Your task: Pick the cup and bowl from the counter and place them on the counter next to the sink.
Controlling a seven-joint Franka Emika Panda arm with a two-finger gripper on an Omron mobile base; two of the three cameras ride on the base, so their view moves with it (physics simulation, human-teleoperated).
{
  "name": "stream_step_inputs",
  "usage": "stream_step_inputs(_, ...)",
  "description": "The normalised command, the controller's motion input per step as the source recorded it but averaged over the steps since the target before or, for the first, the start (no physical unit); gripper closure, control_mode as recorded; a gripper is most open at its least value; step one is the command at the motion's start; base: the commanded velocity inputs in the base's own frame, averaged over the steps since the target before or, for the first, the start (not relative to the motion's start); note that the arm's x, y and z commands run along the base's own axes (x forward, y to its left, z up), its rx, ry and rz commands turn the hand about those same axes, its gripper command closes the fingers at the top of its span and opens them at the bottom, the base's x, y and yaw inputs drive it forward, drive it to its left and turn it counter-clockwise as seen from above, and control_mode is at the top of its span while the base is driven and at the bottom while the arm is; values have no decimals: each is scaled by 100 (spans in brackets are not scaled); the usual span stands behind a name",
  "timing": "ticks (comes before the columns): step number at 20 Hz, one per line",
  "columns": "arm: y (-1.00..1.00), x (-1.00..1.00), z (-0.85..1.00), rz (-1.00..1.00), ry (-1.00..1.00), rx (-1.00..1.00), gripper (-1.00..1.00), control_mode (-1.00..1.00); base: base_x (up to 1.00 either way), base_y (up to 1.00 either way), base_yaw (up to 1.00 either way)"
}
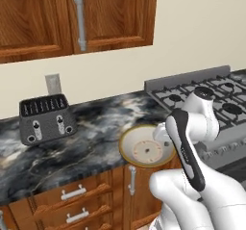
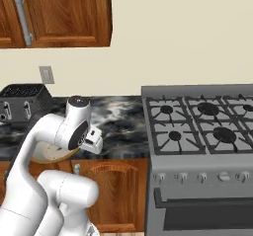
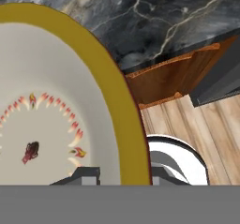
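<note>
Bowl [image 1: 147, 149] is held over the counter [image 1: 72, 147] front edge, left of the stove [image 1: 206, 99], toaster [image 1: 46, 118] well off to its left. From these views we see neither sink nor cup, so we can't say whether the cup is done; bowl clearly isn't delivered yet. We judge we're at the carry step on the bowl, to the sink side, with set-down left.

Claw [image 3: 121, 177]: in the hand view the two tips stand either side of the bowl's tan rim [image 3: 110, 96], one over the cream inside, one outside, gap narrow. It straddles the rim, with the pads gripping it. In the left base view the wrist hangs over the bowl's right edge.

Risk as we see it: the rim grip is off-centre on a wide shallow bowl, so it may tilt on the carry
</note>
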Motion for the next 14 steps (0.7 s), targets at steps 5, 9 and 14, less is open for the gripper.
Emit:
stream_step_inputs(5,0,0,0,0,0,0,100,100,-36,6,19)
stream_step_inputs(9,0,0,0,0,0,0,100,100,-41,14,29)
stream_step_inputs(14,0,0,0,0,0,0,100,100,24,13,27)
